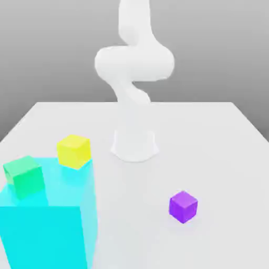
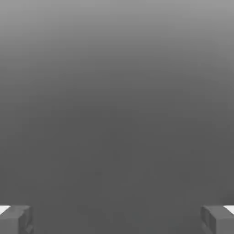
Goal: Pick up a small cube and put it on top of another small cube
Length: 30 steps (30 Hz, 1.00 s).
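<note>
The small purple cube (image 1: 183, 206) rests on the white table (image 1: 210, 147), toward the exterior view's right and near the front. The small yellow cube (image 1: 74, 151) sits at the back corner of a big translucent cyan block (image 1: 50, 220) on the exterior view's left. In the hand view my gripper (image 2: 117, 219) is open, its two grey fingertips (image 2: 16, 219) standing far apart with only grey background and nothing between them. The white arm (image 1: 134, 63) rises from its base behind the cubes.
A small green cube (image 1: 23, 176) lies on the cyan block's top near the exterior view's left edge. The arm's round base (image 1: 134, 144) stands at the table's middle back.
</note>
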Each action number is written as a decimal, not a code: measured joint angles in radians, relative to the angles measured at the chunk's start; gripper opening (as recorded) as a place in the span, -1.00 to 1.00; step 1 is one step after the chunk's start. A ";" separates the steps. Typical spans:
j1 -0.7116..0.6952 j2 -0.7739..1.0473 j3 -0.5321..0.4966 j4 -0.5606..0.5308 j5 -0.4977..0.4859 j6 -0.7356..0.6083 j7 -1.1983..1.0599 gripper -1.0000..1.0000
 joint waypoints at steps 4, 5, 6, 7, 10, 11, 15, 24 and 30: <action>0.062 0.141 0.008 -0.108 0.015 0.102 -0.066 0.00; 0.076 0.175 0.011 -0.134 0.018 0.127 -0.083 0.00; 0.091 0.210 0.014 -0.160 0.022 0.151 -0.099 0.00; 0.106 0.244 0.018 -0.187 0.024 0.176 -0.115 0.00; 0.149 0.349 0.030 -0.266 0.032 0.252 -0.162 0.00; 0.163 0.386 0.036 -0.294 0.034 0.278 -0.178 0.00; 0.215 0.544 0.065 -0.408 0.035 0.390 -0.239 0.00; 0.285 0.896 0.048 -0.488 -0.075 0.661 -0.222 0.00; 0.308 0.965 0.022 -0.476 -0.088 0.718 -0.211 -1.00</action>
